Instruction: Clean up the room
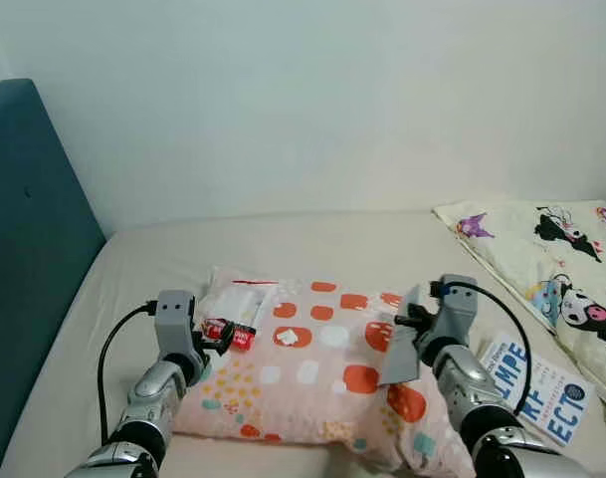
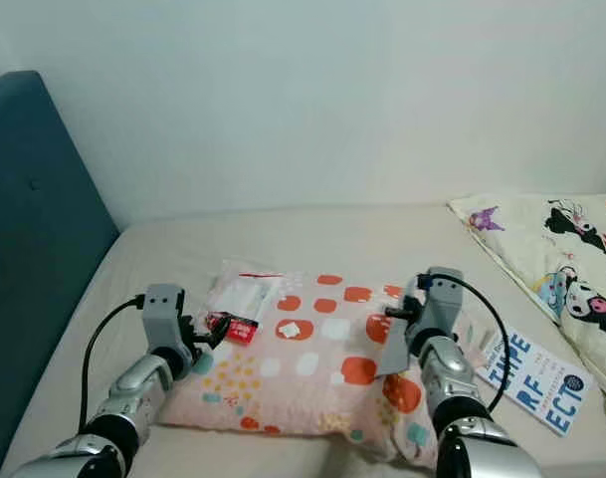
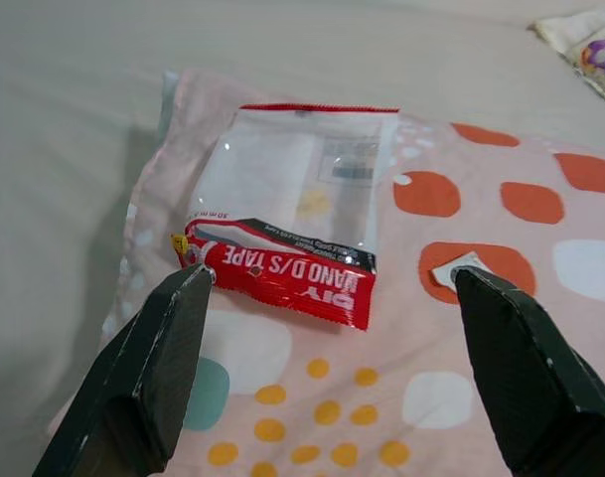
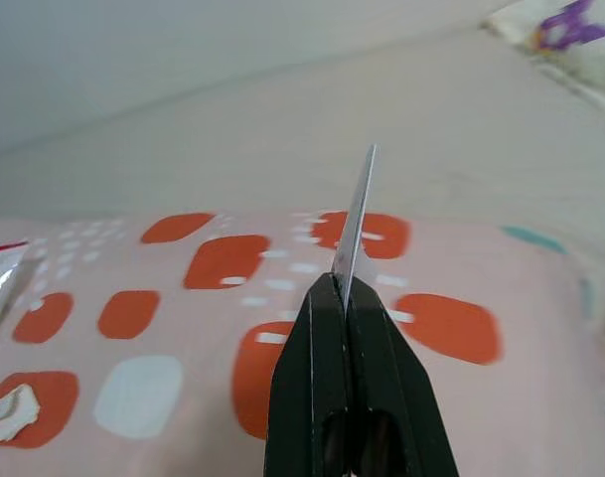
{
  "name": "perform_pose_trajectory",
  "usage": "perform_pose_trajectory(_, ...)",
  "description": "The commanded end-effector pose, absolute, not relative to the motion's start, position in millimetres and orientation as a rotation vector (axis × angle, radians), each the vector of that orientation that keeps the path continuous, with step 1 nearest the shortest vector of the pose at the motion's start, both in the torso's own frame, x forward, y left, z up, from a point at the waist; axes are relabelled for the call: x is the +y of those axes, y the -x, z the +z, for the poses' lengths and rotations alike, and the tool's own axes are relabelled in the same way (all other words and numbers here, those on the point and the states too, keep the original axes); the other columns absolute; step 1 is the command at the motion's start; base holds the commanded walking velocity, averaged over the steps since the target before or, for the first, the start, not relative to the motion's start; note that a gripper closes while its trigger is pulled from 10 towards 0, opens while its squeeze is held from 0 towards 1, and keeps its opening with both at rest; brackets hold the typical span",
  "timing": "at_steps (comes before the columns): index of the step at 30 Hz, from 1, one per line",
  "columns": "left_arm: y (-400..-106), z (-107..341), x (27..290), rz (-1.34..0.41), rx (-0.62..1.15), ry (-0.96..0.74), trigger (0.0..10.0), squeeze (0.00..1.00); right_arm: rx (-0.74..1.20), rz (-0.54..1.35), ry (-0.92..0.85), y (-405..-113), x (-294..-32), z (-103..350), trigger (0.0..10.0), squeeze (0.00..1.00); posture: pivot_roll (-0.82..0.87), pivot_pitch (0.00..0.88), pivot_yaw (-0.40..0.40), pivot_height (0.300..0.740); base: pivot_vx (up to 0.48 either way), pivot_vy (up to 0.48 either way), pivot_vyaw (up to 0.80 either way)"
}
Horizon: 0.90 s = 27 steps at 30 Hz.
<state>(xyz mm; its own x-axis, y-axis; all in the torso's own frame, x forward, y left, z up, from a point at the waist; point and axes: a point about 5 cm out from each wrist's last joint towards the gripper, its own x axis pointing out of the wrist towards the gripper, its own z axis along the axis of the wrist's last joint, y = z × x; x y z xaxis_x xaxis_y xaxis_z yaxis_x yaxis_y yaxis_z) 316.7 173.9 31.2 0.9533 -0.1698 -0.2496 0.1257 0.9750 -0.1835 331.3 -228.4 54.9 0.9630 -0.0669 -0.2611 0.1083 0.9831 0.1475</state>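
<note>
Over the spotted pillow [image 1: 312, 373] on the bed [image 1: 283, 244], both silver arms reach forward from the lower corners of the head views, forearms slanting inward. Left gripper [image 3: 332, 348] hovers just above the pillow's left part with its two black fingers [image 3: 148, 373] spread wide, nothing between them; the left fingertip sits right at the end of a red tape packet [image 3: 277, 273] (printed "D/S TAPE", lettering upside down from the wrist). That packet's red part lies flat with its long axis running across the pillow, forming the near end of its clear plastic bag [image 3: 297, 174] whose red-trimmed end points toward the wall. Right gripper [image 4: 347, 298] is held above the pillow's right part, its fingers pressed together on a thin grey sheet [image 1: 402, 344], which hangs edge-on and roughly upright, long axis vertical. A small white scrap [image 3: 466, 273] rests on an orange spot. Further right lie a white-and-blue printed card [image 1: 541, 388] and a cartoon-print pillow [image 1: 556, 264].
</note>
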Motion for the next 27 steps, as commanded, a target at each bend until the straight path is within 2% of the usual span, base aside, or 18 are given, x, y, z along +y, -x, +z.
perform_pose_trajectory(1,-319,33,171,-0.145,0.271,0.177,10.0,0.0,0.25,-0.112,-0.173,-333,-232,58,10.0,0.0,-0.05,0.013,-0.01,0.74,0.0,0.0,-0.74)
perform_pose_trajectory(9,-321,33,172,-0.107,0.289,0.127,10.0,0.0,0.26,-0.137,-0.179,-329,-235,54,10.0,0.0,-0.05,0.019,-0.006,0.74,0.0,0.0,-0.63)
perform_pose_trajectory(14,-321,31,169,-0.107,0.309,0.115,10.0,0.0,0.262,-0.131,-0.173,-328,-230,51,10.0,0.0,-0.05,0.02,-0.002,0.74,0.0,0.0,0.0)
perform_pose_trajectory(20,-319,28,166,-0.109,0.333,0.099,10.0,0.0,0.272,-0.128,-0.172,-327,-228,49,10.0,0.0,-0.05,0.021,-0.002,0.74,-0.465,0.0,0.0)
perform_pose_trajectory(27,-317,25,170,-0.063,0.345,0.074,10.0,0.0,0.292,-0.086,-0.159,-326,-217,44,10.0,0.0,-0.05,0.02,-0.002,0.74,0.0,0.0,0.0)
